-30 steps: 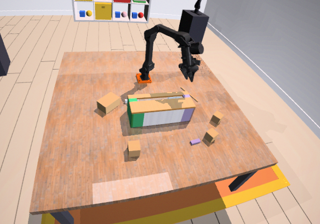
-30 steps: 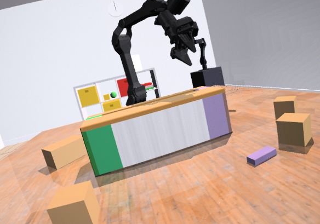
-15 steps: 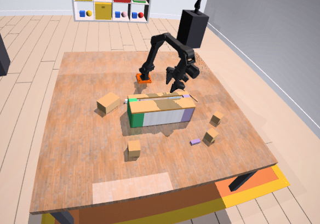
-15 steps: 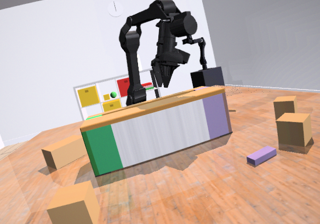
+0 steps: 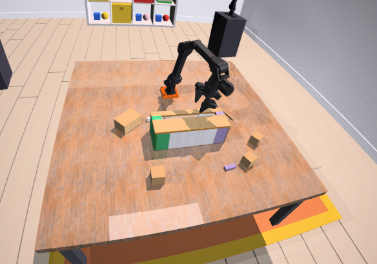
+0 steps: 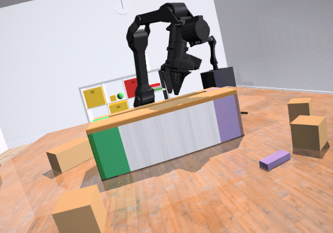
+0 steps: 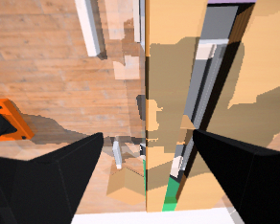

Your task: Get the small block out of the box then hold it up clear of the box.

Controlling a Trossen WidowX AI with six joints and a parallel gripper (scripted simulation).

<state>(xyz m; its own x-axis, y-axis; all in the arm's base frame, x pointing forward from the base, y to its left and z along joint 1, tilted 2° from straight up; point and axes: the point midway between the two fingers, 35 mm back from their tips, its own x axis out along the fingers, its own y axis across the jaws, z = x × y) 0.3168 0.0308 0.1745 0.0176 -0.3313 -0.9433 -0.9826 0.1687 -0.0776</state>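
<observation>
We cannot pick out the block with certainty. Looking down the wrist view, a long slot in the box's point(image 7: 163, 72) tan top shows a grey strip inside. A small tan shape point(image 7: 187, 123) sits in that slot, but we cannot tell whether it is the block.

The box point(image 5: 190, 134) stands near the middle of the bench. Its green end faces the left edge, its purple end faces the right edge, and its pale front faces the near edge.

The gripper point(image 5: 203, 104) hangs fingers-down just above the box's top, over its far side and nearer the purple end. Its fingers are spread wide with nothing between them, and they straddle the far rim of the box.

The arm's orange base point(image 5: 170, 91) sits just beyond the box towards the far edge.

Four tan cartons lie around the box:
- one point(image 5: 128, 121) beside the green end
- one point(image 5: 157, 175) towards the near edge
- two point(image 5: 255, 138) point(image 5: 248, 159) towards the right edge

A flat purple slab point(image 5: 230, 166) lies just beside the nearer of those two.
</observation>
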